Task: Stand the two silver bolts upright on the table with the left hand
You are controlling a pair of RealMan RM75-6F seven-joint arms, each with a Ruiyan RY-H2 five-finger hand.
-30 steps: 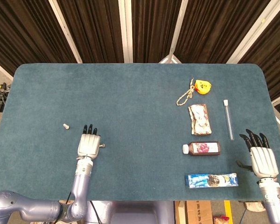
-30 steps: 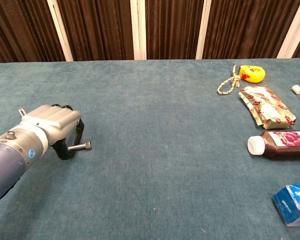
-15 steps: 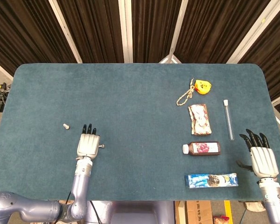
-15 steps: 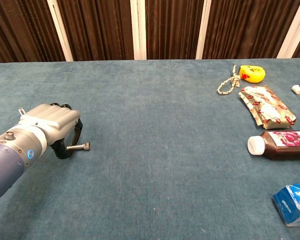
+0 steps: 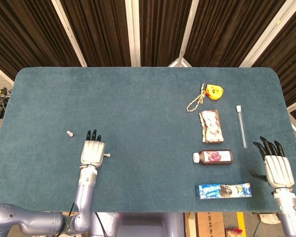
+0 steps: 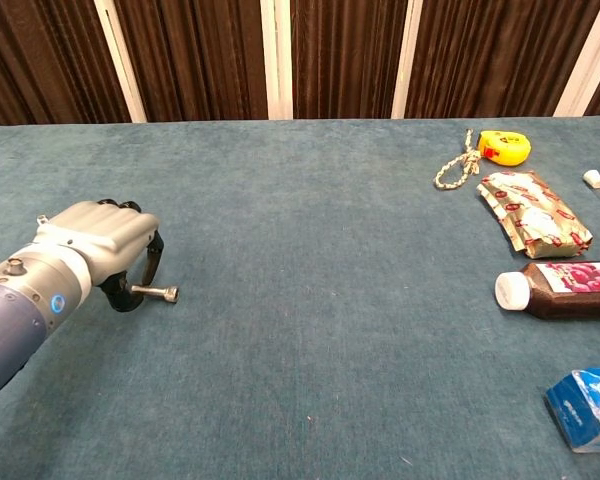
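Since a second ago the left hand (image 6: 92, 243) has moved slightly left and toward the far edge of the table (image 5: 138, 98), carrying the bolt with it; the right hand has not shifted.

Near the left edge, one silver bolt (image 5: 69, 133) rests on the blue felt, apart from the left hand and to the left of its fingertips; whether it lies flat or stands cannot be told. The left hand sits palm down near the front left part of the surface, its thumb and a finger pinching the second silver bolt (image 6: 156, 293). That bolt lies horizontal, its head pointing right, its shaft just above or on the felt; which cannot be told.

Well apart, toward the right side, a yellow tape measure (image 5: 215, 91) with a beige cord (image 5: 195, 101) lies nearest the far edge. Just nearer is a crinkled snack packet (image 5: 211, 126) with red-and-white print, its writing too small to read. To its right lies a clear tube with a white cap (image 5: 241, 126), parallel to the right edge. Nearer the front lies a dark bottle (image 5: 213, 157) on its side, white cap pointing left, with a red fruit picture on the label. Nearest the front edge lies a blue-and-white carton (image 5: 223, 190), lettering illegible.

At the front right corner the right hand (image 5: 274, 165) hovers above the table, fingers spread, holding nothing.
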